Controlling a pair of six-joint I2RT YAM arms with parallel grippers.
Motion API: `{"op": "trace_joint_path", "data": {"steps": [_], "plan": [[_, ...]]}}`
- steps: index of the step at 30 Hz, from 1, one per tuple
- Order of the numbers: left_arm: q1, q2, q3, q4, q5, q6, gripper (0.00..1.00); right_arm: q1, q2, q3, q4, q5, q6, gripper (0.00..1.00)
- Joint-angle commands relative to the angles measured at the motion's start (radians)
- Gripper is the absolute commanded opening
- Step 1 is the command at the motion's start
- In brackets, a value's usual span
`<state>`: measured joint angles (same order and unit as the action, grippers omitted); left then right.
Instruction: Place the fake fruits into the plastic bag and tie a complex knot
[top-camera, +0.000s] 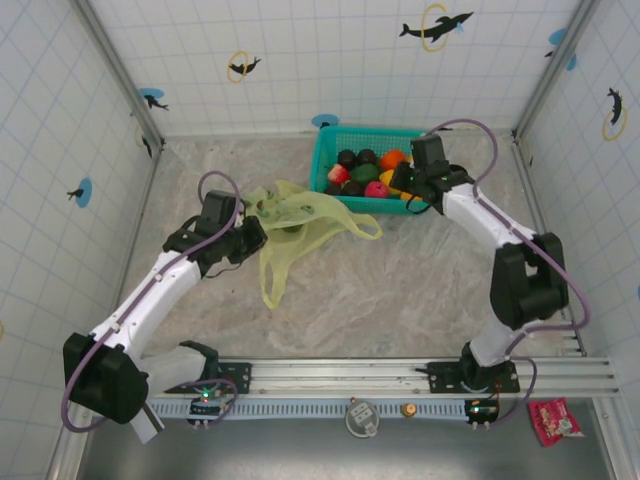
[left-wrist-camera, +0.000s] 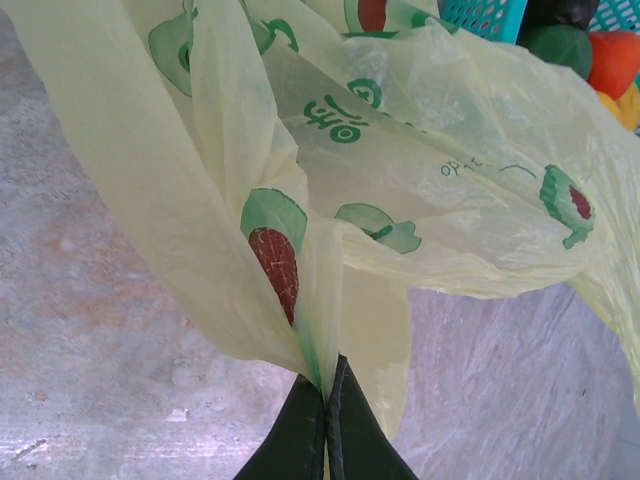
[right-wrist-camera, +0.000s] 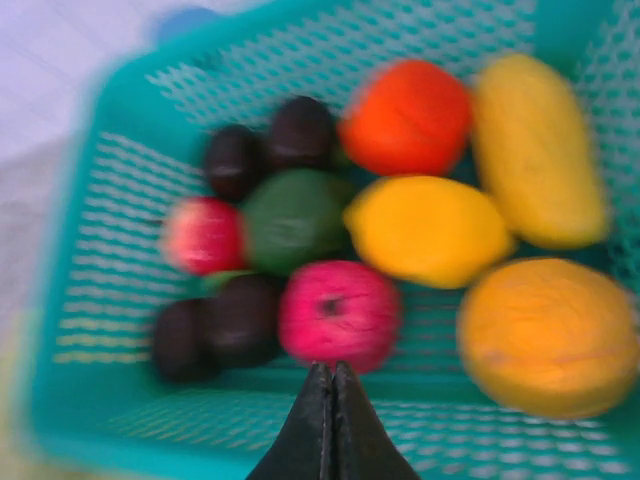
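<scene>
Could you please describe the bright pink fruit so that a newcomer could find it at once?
Find the teal mesh basket at the far edge of the table. Along its near wall, the pink fruit lies between a dark brown fruit and a large yellow-orange one. It alone is magenta, with a small dark dimple.

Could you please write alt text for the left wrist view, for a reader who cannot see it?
The left tool, shut, pinches a fold of the yellow-green plastic bag, which hangs above the marbled table. A teal basket with fake fruits sits top right.
</scene>
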<state>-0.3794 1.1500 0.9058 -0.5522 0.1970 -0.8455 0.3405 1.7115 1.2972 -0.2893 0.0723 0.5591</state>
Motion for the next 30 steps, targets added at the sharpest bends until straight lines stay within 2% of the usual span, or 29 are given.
{"op": "trace_joint_path", "data": {"steps": [1,5,11,20,30], "plan": [[0.018,-0.012,0.032,-0.017,-0.005,-0.020,0.00,-0.005,0.098,0.104,-0.214,0.203,0.058,0.00],[0.032,-0.017,0.034,-0.012,-0.003,-0.024,0.00,-0.009,0.164,0.147,-0.267,0.264,0.072,0.00],[0.065,-0.035,0.037,-0.008,-0.002,-0.030,0.00,-0.027,0.140,0.058,-0.272,0.286,0.112,0.00],[0.095,-0.039,0.063,-0.009,-0.027,-0.024,0.00,-0.037,-0.087,-0.197,-0.268,0.312,0.130,0.00],[0.102,-0.030,0.120,-0.018,-0.037,-0.021,0.00,-0.080,-0.379,-0.466,-0.352,0.321,0.141,0.00]]}}
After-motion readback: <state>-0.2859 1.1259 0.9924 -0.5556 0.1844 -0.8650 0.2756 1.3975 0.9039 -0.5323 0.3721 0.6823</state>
